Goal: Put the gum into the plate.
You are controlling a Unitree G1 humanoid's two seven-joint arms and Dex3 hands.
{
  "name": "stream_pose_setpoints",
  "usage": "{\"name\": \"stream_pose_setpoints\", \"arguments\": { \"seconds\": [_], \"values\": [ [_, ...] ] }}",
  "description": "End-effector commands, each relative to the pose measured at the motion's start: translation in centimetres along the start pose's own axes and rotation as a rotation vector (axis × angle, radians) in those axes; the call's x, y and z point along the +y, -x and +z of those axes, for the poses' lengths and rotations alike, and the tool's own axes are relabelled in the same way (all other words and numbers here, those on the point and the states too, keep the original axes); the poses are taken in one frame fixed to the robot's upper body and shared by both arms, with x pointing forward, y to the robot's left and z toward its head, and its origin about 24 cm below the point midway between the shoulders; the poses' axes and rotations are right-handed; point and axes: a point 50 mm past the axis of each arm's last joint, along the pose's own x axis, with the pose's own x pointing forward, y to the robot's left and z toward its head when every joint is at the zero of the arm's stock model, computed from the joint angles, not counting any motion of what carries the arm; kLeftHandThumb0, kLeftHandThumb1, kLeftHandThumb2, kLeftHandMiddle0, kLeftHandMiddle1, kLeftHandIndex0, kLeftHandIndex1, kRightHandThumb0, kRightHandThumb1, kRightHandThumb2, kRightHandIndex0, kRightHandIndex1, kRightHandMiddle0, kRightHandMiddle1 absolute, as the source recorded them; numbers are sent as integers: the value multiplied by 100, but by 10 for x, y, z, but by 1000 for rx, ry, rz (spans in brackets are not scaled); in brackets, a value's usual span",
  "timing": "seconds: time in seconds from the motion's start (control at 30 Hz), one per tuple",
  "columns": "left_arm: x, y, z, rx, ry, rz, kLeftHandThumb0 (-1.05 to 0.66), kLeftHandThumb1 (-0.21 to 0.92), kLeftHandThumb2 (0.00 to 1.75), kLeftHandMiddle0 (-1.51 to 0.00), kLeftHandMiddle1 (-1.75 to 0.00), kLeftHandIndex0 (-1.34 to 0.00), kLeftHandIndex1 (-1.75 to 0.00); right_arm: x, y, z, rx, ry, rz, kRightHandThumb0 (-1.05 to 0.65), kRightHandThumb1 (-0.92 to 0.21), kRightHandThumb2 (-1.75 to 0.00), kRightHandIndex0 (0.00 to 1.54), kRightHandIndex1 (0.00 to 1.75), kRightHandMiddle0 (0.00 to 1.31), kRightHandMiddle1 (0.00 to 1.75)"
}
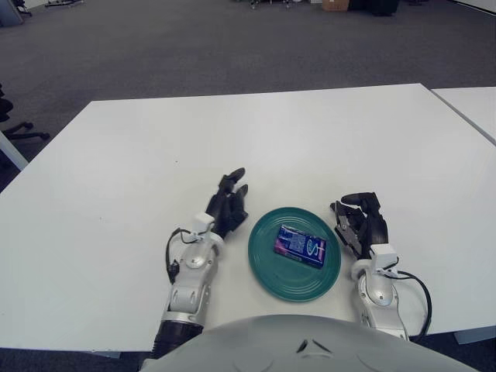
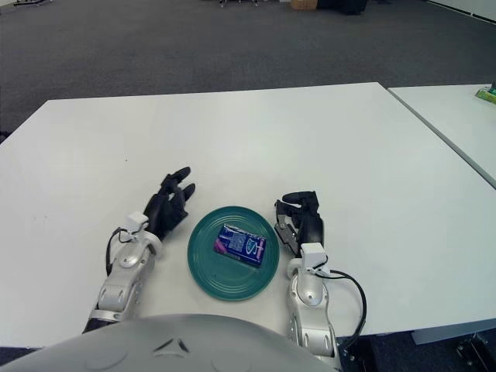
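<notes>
A blue and purple gum pack [image 1: 299, 246] lies flat inside the green plate [image 1: 267, 270] near the table's front edge. My left hand [image 1: 228, 203] is above the table just left of the plate, apart from it, its fingers relaxed and holding nothing. My right hand [image 1: 361, 221] shows just right of the plate, fingers loosely curled with nothing in them.
The white table [image 1: 256, 139] stretches wide behind the plate. A second white table [image 2: 457, 116] stands to the right across a narrow gap, with a small green item [image 2: 487, 94] on its far edge. Grey carpet lies beyond.
</notes>
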Motion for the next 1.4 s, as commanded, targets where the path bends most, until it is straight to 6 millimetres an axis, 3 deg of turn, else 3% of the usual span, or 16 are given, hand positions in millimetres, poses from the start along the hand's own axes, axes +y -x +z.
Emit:
{"name": "stream_pose_setpoints", "arguments": {
  "seconds": [0.0,0.53,0.87,1.37],
  "values": [
    [13,5,-19,81,37,62,-95,92,99,-53,-70,-35,-119,-3,9,-23,152,33,-21,-34,-92,-53,42,85,18,175],
    [20,11,-34,80,-1,103,-92,92,95,-62,-91,-46,-134,-7,9,-21,148,39,-11,-34,-92,-53,42,94,19,175],
    [28,16,-43,115,5,91,-91,92,92,-62,-102,-40,-145,-11,7,-22,151,44,-7,-34,-92,-52,41,101,19,175],
    [24,26,-45,99,-4,60,-91,92,91,-67,-116,-35,-146,-12,5,-22,138,44,3,-34,-92,-52,44,104,19,175]
  ]
}}
